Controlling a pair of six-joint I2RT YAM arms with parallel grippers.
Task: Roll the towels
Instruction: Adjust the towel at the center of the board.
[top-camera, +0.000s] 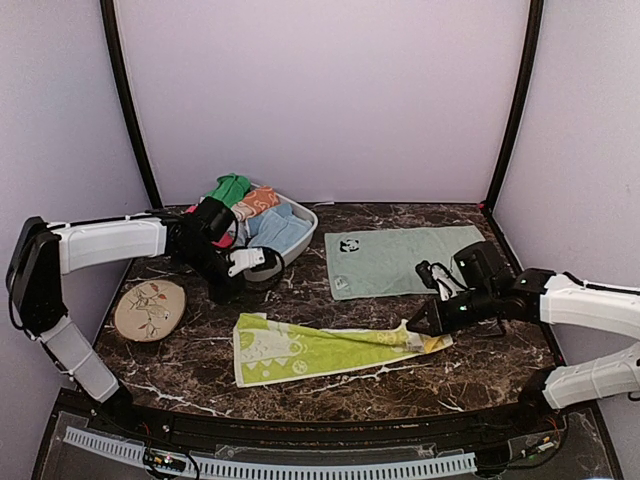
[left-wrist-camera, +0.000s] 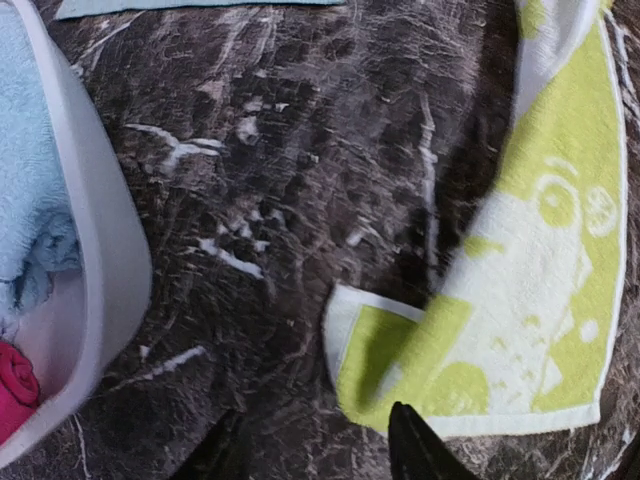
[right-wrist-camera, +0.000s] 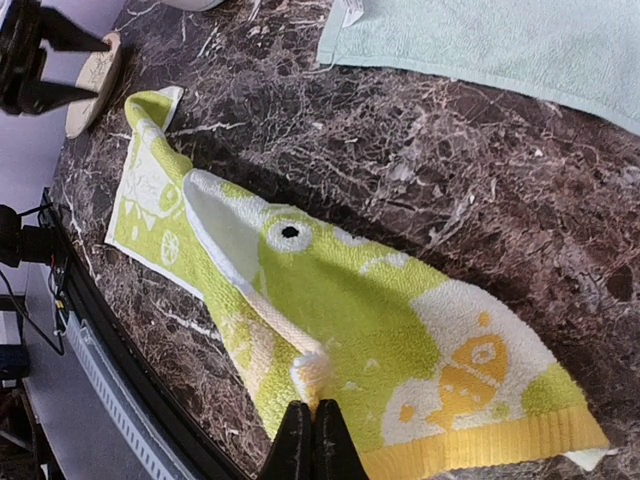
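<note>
Right gripper (right-wrist-camera: 312, 435) first: its jaws are pressed tight together at the bottom of the right wrist view, with a raised ridge of the yellow-lime towel (top-camera: 320, 350) pinched in the tips; that claw is closed on cloth, no question. The towel stretches along the near part of the table (top-camera: 480, 370), its left end lying flat and its right end gathered at the gripper; one long edge is folded over on itself, showing the white underside; at the far left end a small corner is turned up too.

Over to the left gripper (left-wrist-camera: 318, 428): it hangs above bare marble between the basket (top-camera: 305, 215) and the towel's left end; two dark fingers (left-wrist-camera: 415, 450) show at the bottom of the left wrist view, set apart with only table between them; jaws parted, nothing in them, and not touching the towel.

The mint towel (top-camera: 400, 258) lies spread flat at the back right, beyond the yellow-lime one and apart from it; its panda patch (top-camera: 349, 244) sits at the far left corner. The pink towel (left-wrist-camera: 15, 390) sits in the basket as a tight bundle against the wall; a pale blue cloth (left-wrist-camera: 30, 200) is beside it, with green (top-camera: 228, 186) and orange (top-camera: 258, 200) cloths heaped at the back. A round wooden disc (top-camera: 150, 308) with a drawn sprig rests at the table's left edge, well apart from everything.
</note>
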